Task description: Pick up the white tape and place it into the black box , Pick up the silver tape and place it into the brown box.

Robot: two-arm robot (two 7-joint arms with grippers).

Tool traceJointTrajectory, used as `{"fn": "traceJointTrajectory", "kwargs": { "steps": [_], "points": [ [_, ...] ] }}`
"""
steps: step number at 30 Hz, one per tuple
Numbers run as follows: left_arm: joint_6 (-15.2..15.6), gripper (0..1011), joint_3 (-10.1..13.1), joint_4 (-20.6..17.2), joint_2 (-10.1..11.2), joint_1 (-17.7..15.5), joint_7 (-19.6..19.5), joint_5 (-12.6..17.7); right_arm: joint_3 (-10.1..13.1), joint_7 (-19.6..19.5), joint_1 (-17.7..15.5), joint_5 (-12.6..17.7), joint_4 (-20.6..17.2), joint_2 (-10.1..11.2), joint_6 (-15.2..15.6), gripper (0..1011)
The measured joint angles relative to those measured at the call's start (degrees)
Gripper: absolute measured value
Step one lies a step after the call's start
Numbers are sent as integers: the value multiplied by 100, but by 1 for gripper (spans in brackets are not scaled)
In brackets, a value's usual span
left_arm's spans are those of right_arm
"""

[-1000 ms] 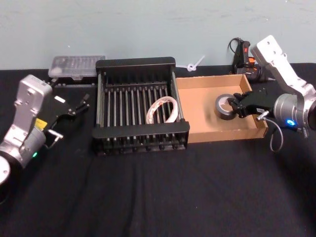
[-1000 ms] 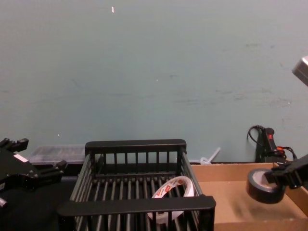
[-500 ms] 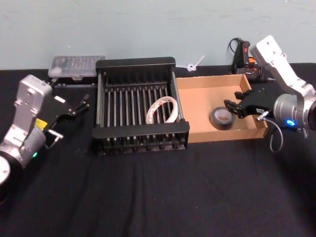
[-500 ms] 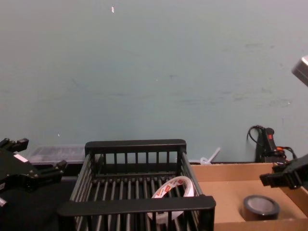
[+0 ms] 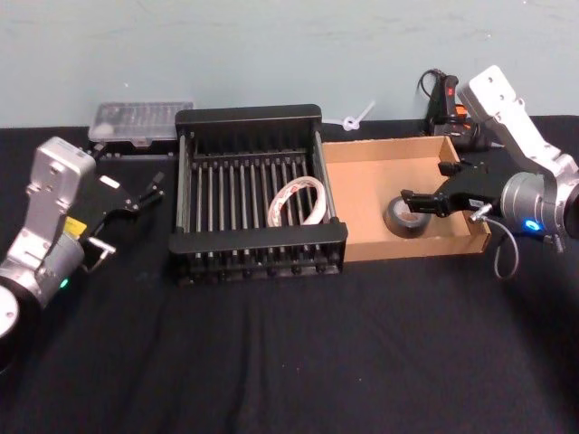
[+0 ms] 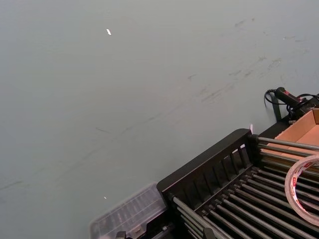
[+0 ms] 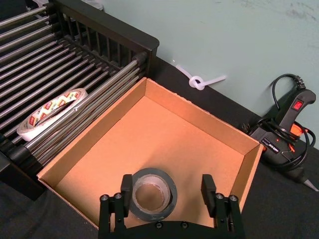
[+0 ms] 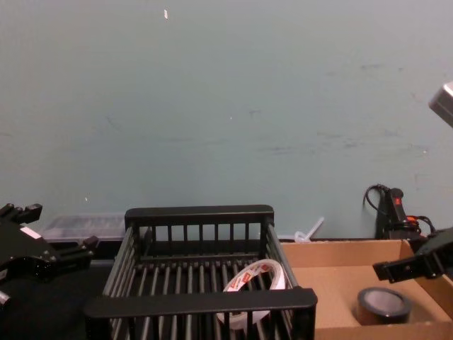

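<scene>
The silver tape [image 7: 149, 195] lies flat on the floor of the brown box [image 5: 362, 194], near its front wall. My right gripper [image 7: 167, 189] hovers just above it, open, with its fingers spread wider than the roll and nothing held between them. From the head view the right gripper [image 5: 424, 183] reaches in over the box's right wall. The white tape [image 8: 248, 278], with red marks, leans on the bars inside the black box [image 5: 258, 242] at its right side. My left gripper [image 5: 152, 187] stays parked, open and holding nothing, left of the black box.
A clear plastic case [image 5: 145, 119] sits behind the black box at the left. A black glue gun [image 7: 286, 134] with its cable and a knotted white tie [image 5: 357, 117] lie behind the brown box. Black cloth covers the table in front.
My right gripper let go of the silver tape. The roll dropped from between the fingers onto the brown box's floor, and the fingers spread wide. The left arm has not moved.
</scene>
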Motion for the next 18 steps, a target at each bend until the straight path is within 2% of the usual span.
{"fn": "traceJointTrajectory", "kwargs": {
  "steps": [6,18],
  "points": [
    [0,1001,0,0,0,0,0,0,0,2,0,0,0,0,0,998],
    [0,1001,0,0,0,0,0,0,0,2,0,0,0,0,0,1002]
  ]
}}
